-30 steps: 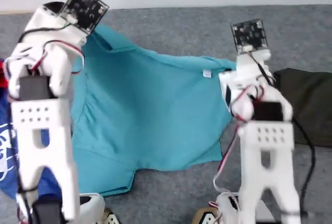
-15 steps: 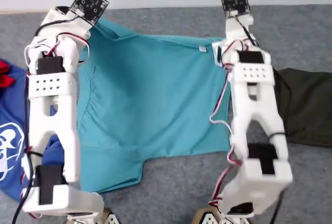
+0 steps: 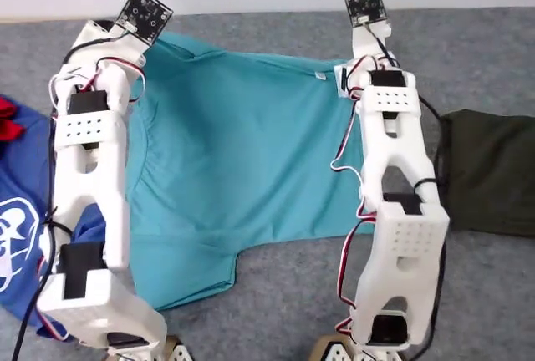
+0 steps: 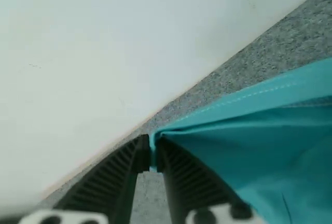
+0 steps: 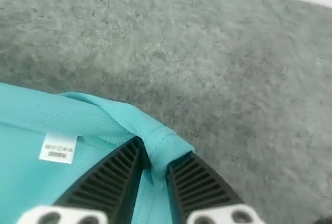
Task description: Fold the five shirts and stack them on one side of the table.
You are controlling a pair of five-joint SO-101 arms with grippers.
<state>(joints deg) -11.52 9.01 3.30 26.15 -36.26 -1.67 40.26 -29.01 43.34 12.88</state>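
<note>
Neck tag [image 5: 58,148] on the teal shirt [image 5: 31,182]: I see two short lines of dark print, too small for me to read.
White graphic [image 3: 8,227] on the blue shirt [image 3: 21,169]: partly hidden, and I can make out no letters.
Readable text: none.

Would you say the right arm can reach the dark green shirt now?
Probably not yet: the right gripper is shut on the teal shirt, though the dark green shirt lies uncovered on that side.
</note>
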